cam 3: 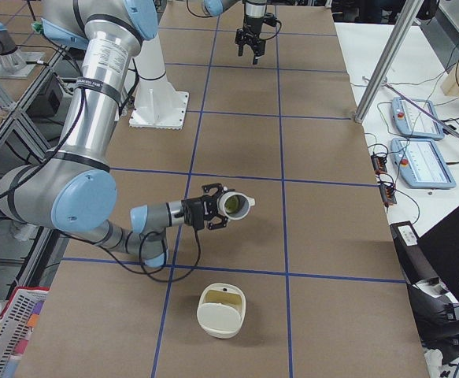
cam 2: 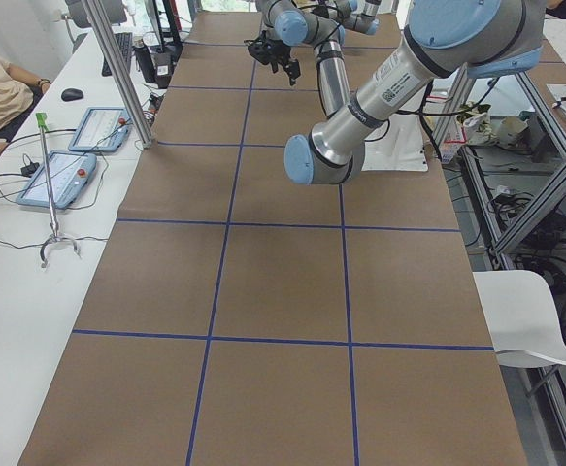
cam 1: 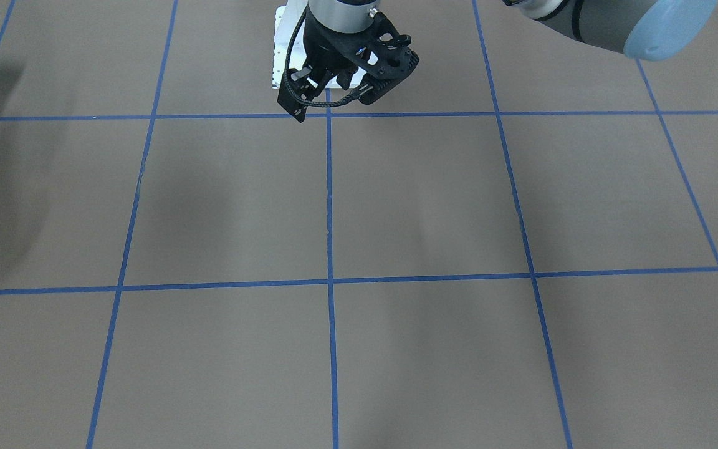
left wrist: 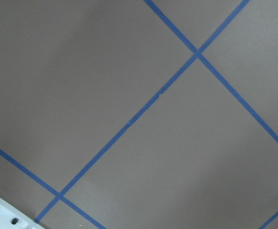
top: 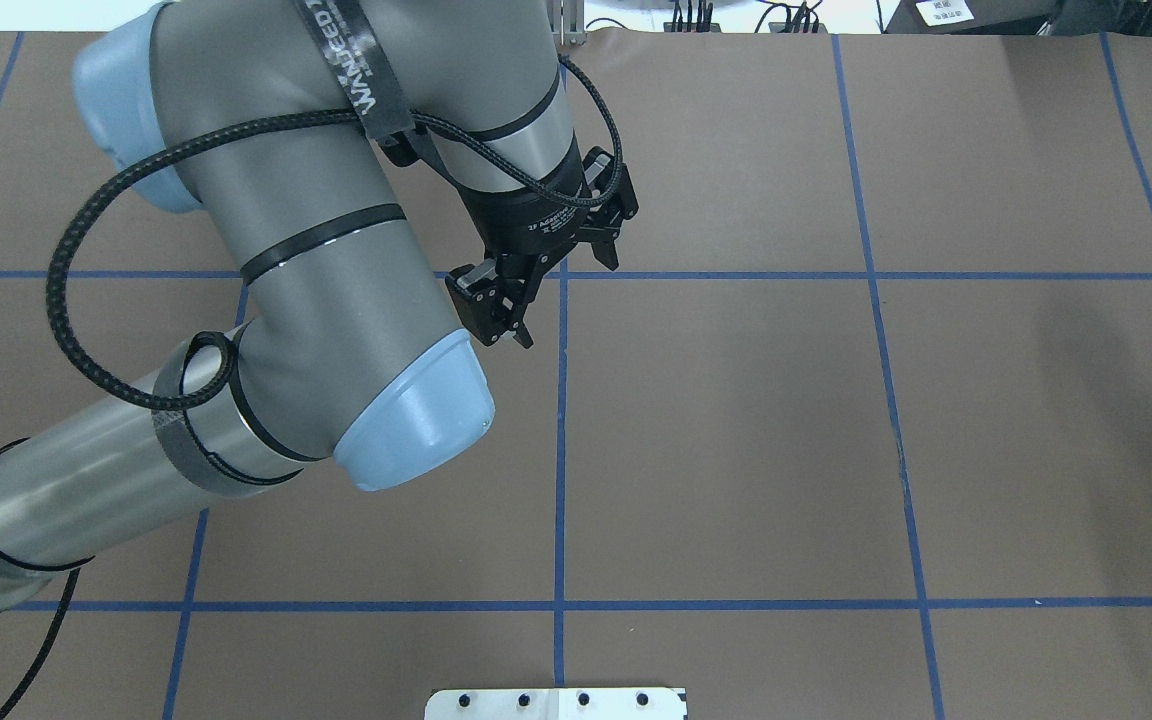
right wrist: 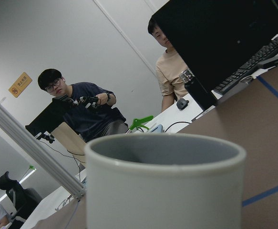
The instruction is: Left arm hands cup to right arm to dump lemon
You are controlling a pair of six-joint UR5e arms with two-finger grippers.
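Observation:
In the exterior right view the white cup (cam 3: 238, 205) hangs above the table at the tip of my right gripper (cam 3: 216, 208), tipped on its side with the mouth outward. A yellow-green patch, the lemon (cam 3: 231, 204), shows inside it. This gripper's fingers are closed on the cup. The right wrist view shows the cup (right wrist: 165, 186) very close, with a grey inside and the lemon hidden. My left gripper (top: 503, 322) is open and empty above the table's middle, far from the cup; it also shows in the front-facing view (cam 1: 334, 93).
A cream bowl (cam 3: 221, 311) stands on the table below and in front of the cup. The robot's white base plate (cam 3: 160, 106) lies at the table's near edge. Operators and a dark monitor (right wrist: 215, 43) are beyond the far side.

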